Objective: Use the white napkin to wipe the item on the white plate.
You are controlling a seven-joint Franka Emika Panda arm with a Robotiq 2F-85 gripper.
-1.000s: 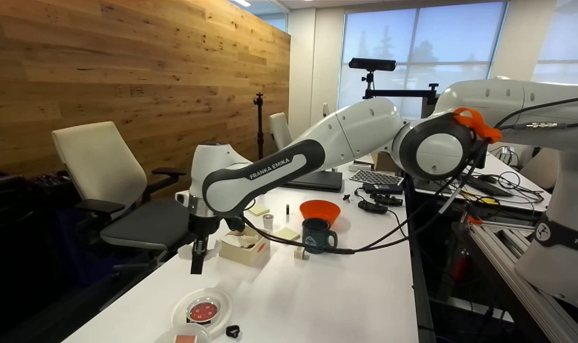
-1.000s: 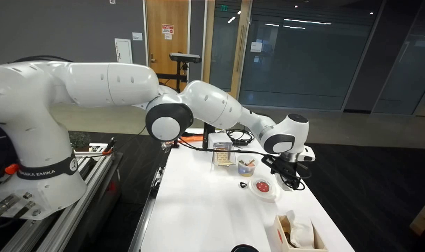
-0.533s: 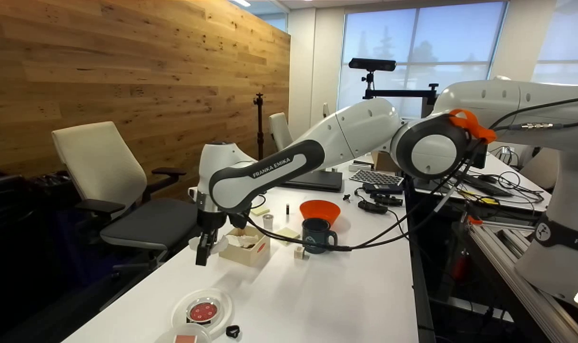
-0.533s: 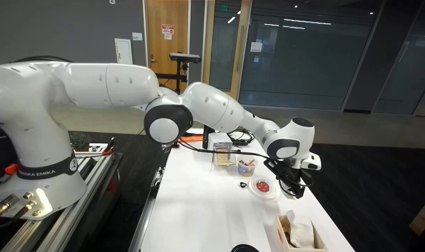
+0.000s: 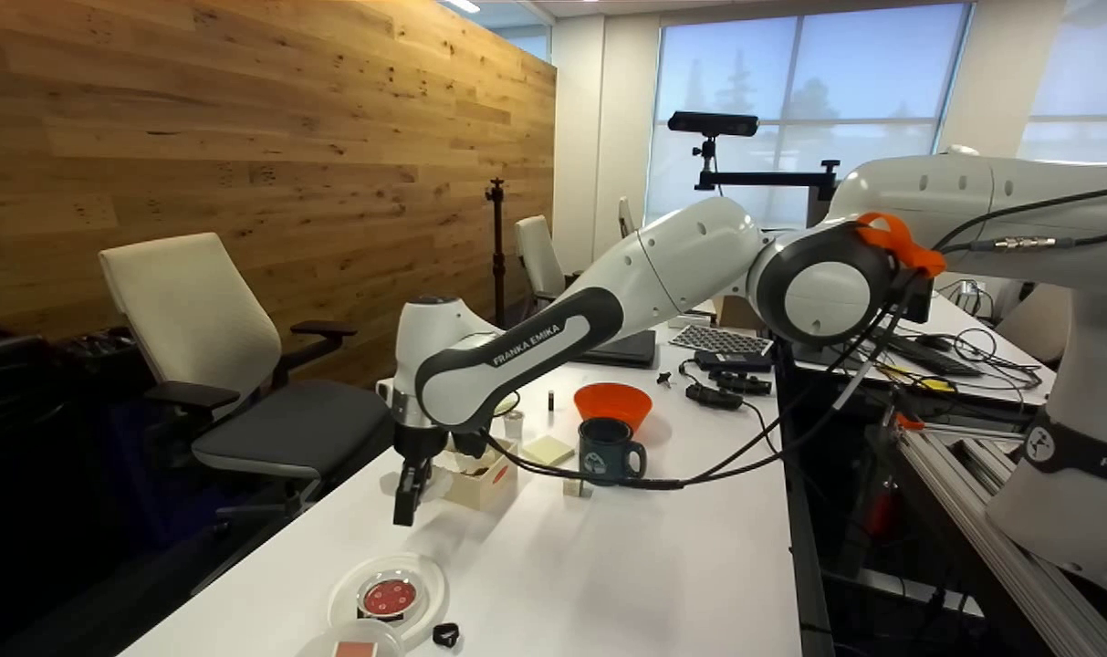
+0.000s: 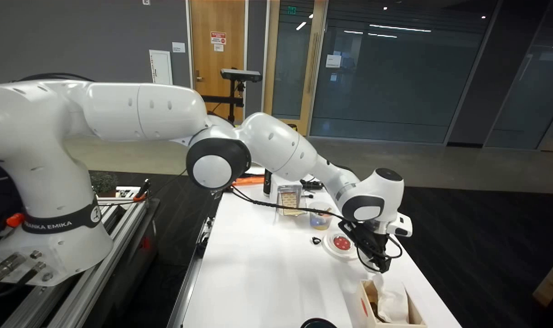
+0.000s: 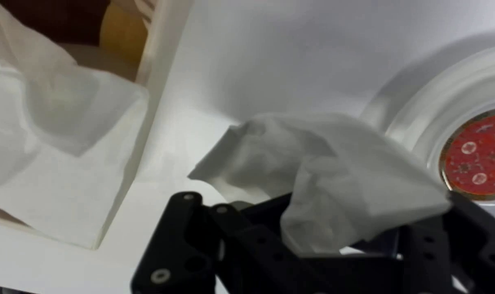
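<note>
My gripper [image 5: 405, 513] is shut on the white napkin [image 7: 341, 171], which spreads crumpled over the fingers in the wrist view and hides their tips. I hold it above the table, between the cream box and the plate. The white plate [image 6: 327, 248] lies flat; its rim [image 7: 410, 102] enters the wrist view at the right. On it sits the item [image 5: 390, 598], a red patterned round in a clear dish, also seen in the wrist view as a red disc [image 7: 482, 157]. Napkin and item are apart. In the exterior views the arm mostly covers the napkin.
The cream open box [image 6: 365, 305] with white paper [image 7: 67, 163] in it stands close to my gripper. A dark mug [image 5: 608, 452] and orange bowl [image 5: 613, 406] are farther off. Beside the plate are a small black object [image 6: 316, 240] and a clear tub [image 6: 320, 221].
My gripper has moved along the table toward the cream box with the napkin, rising slightly, then dropping lower in the last half second. The plate, item and box have stayed put.
</note>
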